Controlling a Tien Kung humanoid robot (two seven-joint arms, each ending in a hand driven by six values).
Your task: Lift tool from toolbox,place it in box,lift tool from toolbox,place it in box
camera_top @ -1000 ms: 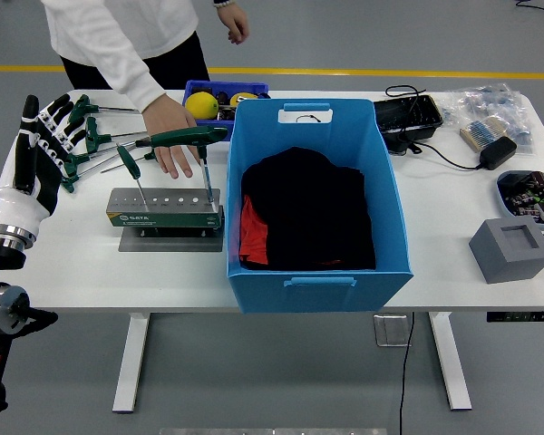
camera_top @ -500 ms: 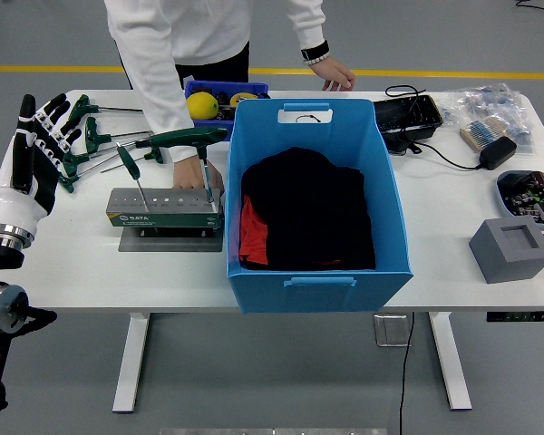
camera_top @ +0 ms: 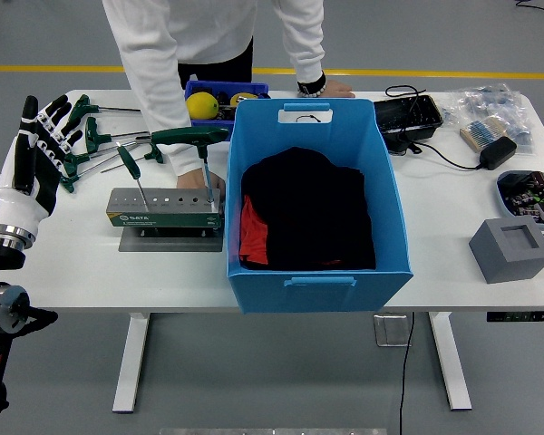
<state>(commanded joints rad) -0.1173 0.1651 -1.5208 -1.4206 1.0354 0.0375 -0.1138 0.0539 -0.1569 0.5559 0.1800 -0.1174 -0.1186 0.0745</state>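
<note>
A grey tool stand point(camera_top: 163, 210) sits on the table left of the blue box point(camera_top: 394, 213). Two green T-handle wrenches stand upright in it, a small one point(camera_top: 130, 164) and a large one point(camera_top: 190, 136). More green wrenches point(camera_top: 92, 138) lie loose behind it. The box holds black cloth point(camera_top: 308, 204) and something red point(camera_top: 252, 232). My left hand point(camera_top: 36, 149) is raised at the table's left end, fingers spread, holding nothing, apart from the stand. A person's hand point(camera_top: 214, 185) rests at the stand's right end; their other hand point(camera_top: 330, 89) presses on the far table edge.
A small blue bin point(camera_top: 199, 89) with a yellow ball point(camera_top: 202, 105) stands behind the box. A black tray point(camera_top: 408, 113), a power adapter point(camera_top: 496, 151), a plastic bag point(camera_top: 490, 107), a round dish point(camera_top: 530, 192) and a grey block point(camera_top: 512, 249) occupy the right side.
The person stepped right and leaned in. One hand slid from the loose wrenches to the stand's right end, and the other came down onto the far edge. My left hand stayed put.
</note>
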